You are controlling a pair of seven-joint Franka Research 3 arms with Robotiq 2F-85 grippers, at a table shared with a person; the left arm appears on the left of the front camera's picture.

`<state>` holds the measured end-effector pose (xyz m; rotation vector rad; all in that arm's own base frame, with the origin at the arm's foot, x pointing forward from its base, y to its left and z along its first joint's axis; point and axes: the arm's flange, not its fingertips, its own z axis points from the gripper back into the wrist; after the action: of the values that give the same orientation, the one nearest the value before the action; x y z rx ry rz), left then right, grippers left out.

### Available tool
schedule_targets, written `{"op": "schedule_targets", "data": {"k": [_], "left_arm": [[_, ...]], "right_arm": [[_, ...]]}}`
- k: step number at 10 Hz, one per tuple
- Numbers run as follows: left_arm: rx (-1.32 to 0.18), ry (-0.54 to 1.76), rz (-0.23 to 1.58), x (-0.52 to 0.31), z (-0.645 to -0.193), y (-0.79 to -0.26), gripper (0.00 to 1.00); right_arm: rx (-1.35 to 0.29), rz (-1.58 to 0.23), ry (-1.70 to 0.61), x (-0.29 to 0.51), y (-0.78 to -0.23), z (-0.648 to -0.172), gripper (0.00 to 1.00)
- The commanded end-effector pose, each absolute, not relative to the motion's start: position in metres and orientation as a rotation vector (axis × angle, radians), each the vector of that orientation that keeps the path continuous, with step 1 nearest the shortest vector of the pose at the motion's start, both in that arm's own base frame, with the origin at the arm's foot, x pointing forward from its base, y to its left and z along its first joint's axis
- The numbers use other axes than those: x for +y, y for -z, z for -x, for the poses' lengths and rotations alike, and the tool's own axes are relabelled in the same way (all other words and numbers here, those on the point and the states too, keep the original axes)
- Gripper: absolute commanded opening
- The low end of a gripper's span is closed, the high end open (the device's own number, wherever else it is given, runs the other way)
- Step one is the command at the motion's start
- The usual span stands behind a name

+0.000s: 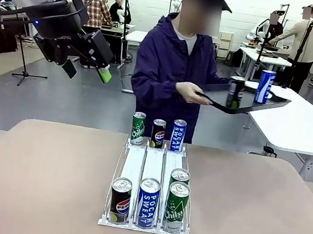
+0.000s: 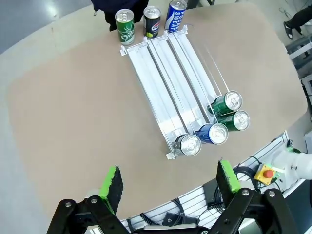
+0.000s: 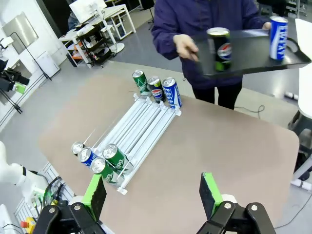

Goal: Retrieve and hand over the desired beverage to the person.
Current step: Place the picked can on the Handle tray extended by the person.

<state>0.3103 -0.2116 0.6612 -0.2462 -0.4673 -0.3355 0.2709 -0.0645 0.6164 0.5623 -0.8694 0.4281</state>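
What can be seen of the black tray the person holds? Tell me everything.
The black tray looks like thin plastic with a raised rim. The person holds it roughly level, to their side, beyond the table's far edge. One hand grips its near rim. Two cans stand upright on it: a black Pepsi can and a blue Pocari Sweat can, set apart.

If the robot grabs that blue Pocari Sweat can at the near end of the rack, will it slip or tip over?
The blue can is tall and narrow, so a sideways push would probably tip it, though the rack rails beside it may steady it. Its smooth metal wall looks somewhat slippery. Its top looks unopened, so it is likely full and fairly heavy.
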Motion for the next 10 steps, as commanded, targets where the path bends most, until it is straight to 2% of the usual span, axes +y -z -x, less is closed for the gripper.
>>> {"op": "schedule_targets", "data": {"k": [1,7,8,10], "left_arm": [[-0.469,0.343,0.253,-0.211,-0.308,-0.663,1.00],[-0.469,0.338,0.245,-0.213,-0.309,-0.662,1.00],[-0.466,0.368,0.364,-0.199,-0.302,-0.663,1.00],[-0.440,0.443,0.515,-0.158,-0.319,-0.673,1.00]], "right_arm": [[-0.873,-0.592,-0.445,-0.064,-0.615,-0.274,1.00],[-0.873,-0.592,-0.445,-0.064,-0.615,-0.274,1.00],[-0.873,-0.592,-0.445,-0.064,-0.615,-0.274,1.00],[-0.873,-0.592,-0.445,-0.064,-0.615,-0.274,1.00]]}}
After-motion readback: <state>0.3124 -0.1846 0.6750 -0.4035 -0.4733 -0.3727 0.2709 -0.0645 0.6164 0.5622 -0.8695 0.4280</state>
